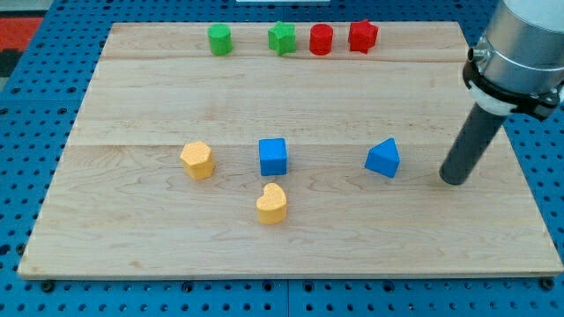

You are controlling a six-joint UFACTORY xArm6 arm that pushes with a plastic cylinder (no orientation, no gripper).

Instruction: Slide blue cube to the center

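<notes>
Looking down, you see a pale wooden board point(291, 238) on a blue pegboard bench point(26, 114). Blue cube point(273, 157) sits near the board's middle. My tip point(456, 180) rests at the view's right, beyond the blue triangular block point(383, 158), touching and holding nothing.

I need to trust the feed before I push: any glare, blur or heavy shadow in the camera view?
Camera view: even, soft light, no glare on the board; blocks cast only faint short shadows; the blue cube and my tip are sharp; the arm's grey body at the view's top right is cut off by the frame; board edges look slightly tapered by perspective.
</notes>
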